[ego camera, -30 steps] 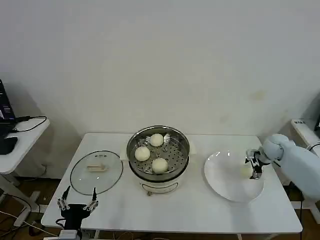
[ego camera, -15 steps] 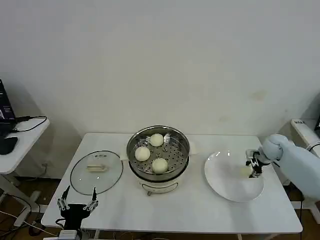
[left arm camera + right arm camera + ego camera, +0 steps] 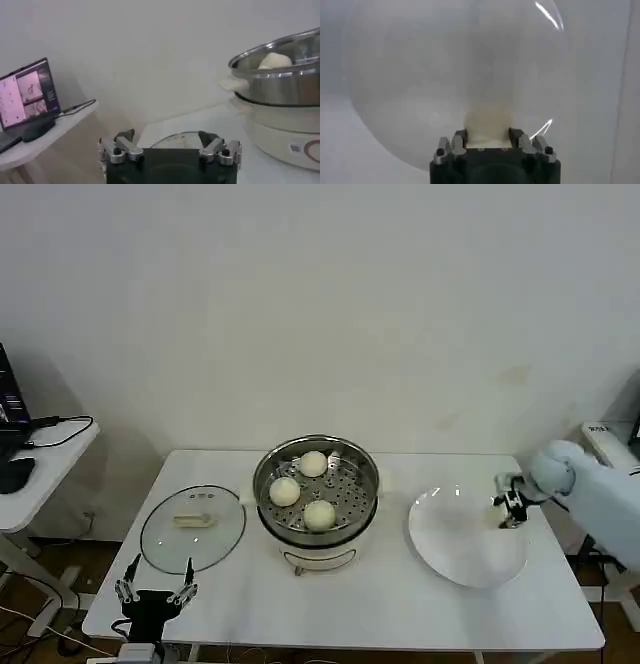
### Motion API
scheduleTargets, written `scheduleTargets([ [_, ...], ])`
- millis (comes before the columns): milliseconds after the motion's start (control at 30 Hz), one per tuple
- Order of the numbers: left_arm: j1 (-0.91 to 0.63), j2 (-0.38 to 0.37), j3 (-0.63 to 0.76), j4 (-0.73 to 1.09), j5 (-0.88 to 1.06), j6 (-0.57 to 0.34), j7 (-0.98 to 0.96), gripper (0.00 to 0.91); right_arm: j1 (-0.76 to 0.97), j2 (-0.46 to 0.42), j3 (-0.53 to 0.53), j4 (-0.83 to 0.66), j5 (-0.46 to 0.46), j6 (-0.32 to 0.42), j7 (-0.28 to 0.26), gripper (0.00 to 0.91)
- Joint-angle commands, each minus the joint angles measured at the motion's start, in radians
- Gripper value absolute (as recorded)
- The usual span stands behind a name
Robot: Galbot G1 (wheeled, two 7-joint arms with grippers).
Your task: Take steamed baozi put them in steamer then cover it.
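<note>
Over plate (image 3: 465, 546), right gripper (image 3: 507, 510) jaws closed on bun (image 3: 488, 121). Three buns in steamer (image 3: 316, 496) at counter centre. Lid (image 3: 193, 527) flat beside steamer. Left gripper (image 3: 154, 593) at counter front edge, jaws spread, empty.

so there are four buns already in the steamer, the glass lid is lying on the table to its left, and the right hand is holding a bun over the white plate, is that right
Not quite: the steamer holds three buns, not four, as the head view shows. The fourth bun is the one gripped by the right hand over the white plate. The rest stands: the glass lid lies on the table to the steamer's left.
</note>
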Motion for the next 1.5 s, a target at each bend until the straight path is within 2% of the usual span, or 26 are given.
scheduleTargets([
  [33, -0.020, 0.006, 0.005, 0.000, 0.002, 0.005, 0.000, 0.907, 0.374, -0.058, -0.260, 0.251, 0.199, -0.096, 0.021, 0.574],
  [167, -0.027, 0.008, 0.011, 0.004, 0.004, 0.005, 0.001, 0.907, 0.576, -0.023, -0.409, 0.331, 0.316, -0.144, 0.041, 0.584],
  [367, -0.036, 0.005, 0.016, 0.012, 0.009, 0.004, 0.000, 0.907, 0.722, 0.097, -0.527, 0.407, 0.508, -0.249, 0.104, 0.584],
  [600, -0.025, 0.016, 0.004, 0.009, 0.009, 0.003, 0.000, 0.907, 0.779, 0.301, -0.611, 0.416, 0.779, -0.458, 0.266, 0.584],
  [767, -0.021, 0.015, -0.007, 0.001, 0.007, 0.003, -0.001, 0.907, 0.732, 0.422, -0.605, 0.370, 0.872, -0.549, 0.345, 0.584],
  [1033, -0.017, 0.012, -0.011, -0.009, 0.010, 0.002, -0.001, 0.907, 0.626, 0.487, -0.618, 0.278, 0.865, -0.554, 0.370, 0.595],
  [1500, -0.026, 0.024, -0.015, 0.005, 0.007, 0.001, 0.000, 0.907, 0.499, 0.474, -0.581, 0.203, 0.776, -0.553, 0.367, 0.595],
])
